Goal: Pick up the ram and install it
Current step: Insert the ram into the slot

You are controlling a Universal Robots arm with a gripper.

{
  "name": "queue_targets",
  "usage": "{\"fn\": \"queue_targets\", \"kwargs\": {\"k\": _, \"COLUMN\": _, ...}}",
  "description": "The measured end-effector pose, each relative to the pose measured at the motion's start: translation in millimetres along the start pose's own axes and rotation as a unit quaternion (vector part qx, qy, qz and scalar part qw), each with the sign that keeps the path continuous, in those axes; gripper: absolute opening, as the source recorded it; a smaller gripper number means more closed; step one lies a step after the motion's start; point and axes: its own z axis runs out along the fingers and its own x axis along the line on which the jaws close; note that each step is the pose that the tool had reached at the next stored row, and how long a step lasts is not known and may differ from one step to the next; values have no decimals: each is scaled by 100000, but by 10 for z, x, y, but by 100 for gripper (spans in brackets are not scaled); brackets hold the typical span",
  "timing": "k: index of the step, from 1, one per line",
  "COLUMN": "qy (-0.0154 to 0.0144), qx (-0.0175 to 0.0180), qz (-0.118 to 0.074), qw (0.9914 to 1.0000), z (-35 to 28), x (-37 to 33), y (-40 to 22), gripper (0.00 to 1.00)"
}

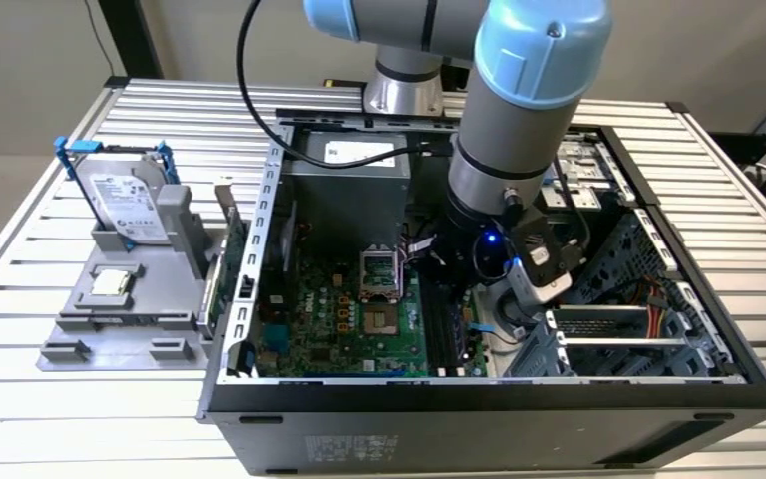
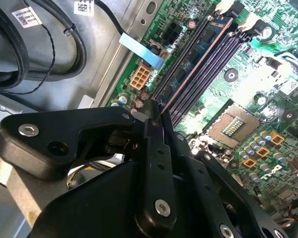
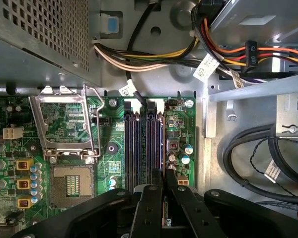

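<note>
The ram (image 2: 198,62) is a thin dark stick seen edge-on, standing on its long edge in the memory slot nearest the case's drive side. The slot latches (image 2: 223,7) are at its far end. In the first wrist view the ram (image 3: 162,148) runs along the outermost of the dark memory slots (image 3: 139,144). My gripper (image 2: 156,113) has its black fingers (image 2: 161,163) pressed against the stick's middle, shut on it. In the exterior view the gripper (image 1: 466,274) reaches down inside the open computer case (image 1: 490,399), over the green motherboard (image 1: 343,319).
The CPU socket (image 3: 72,186) with its raised metal frame (image 3: 64,124) lies beside the slots. The power supply (image 1: 343,165) and its cable bundles (image 3: 154,57) crowd the back. Drive cages (image 1: 622,329) fill the case's right side. Outside the case, a grey fixture (image 1: 131,299) holds a blue-framed hard drive (image 1: 128,205) and a small chip (image 1: 111,282).
</note>
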Motion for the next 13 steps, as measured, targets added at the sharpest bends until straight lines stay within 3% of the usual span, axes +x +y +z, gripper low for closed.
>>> {"fn": "queue_targets", "kwargs": {"k": 13, "qy": 16, "qx": 37, "qz": -330, "qw": 99999, "z": 35, "x": 1, "y": -1, "gripper": 0}}
